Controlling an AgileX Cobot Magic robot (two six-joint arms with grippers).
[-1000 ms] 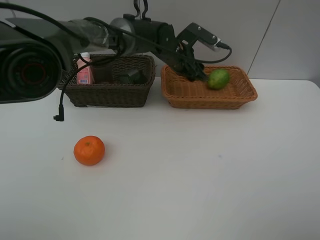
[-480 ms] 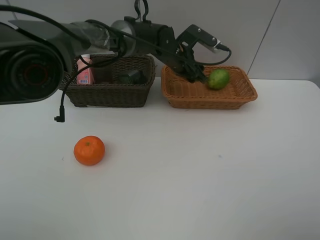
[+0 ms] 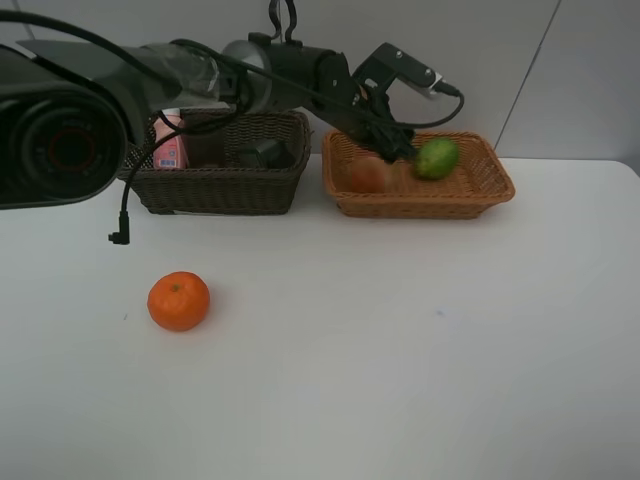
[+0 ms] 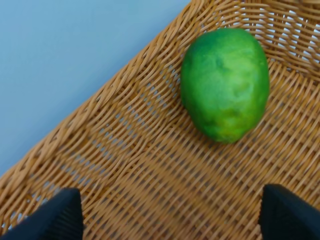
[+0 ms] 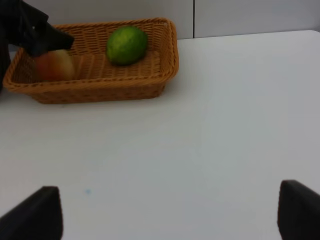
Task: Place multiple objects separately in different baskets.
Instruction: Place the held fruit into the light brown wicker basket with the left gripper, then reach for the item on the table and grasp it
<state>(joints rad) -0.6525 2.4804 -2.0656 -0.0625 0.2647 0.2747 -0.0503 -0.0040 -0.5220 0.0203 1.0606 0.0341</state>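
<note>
Left pincer [image 3: 400, 150] gapes wide over the tan basket [image 3: 480, 200]; the freed peach [image 3: 368, 173] could roll into the green fruit [image 3: 437, 158].

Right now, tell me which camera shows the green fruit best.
The left wrist view: the green fruit is large in it, sharp, on the light basket weave. The right wrist and exterior high views show it small, farther off.
</note>
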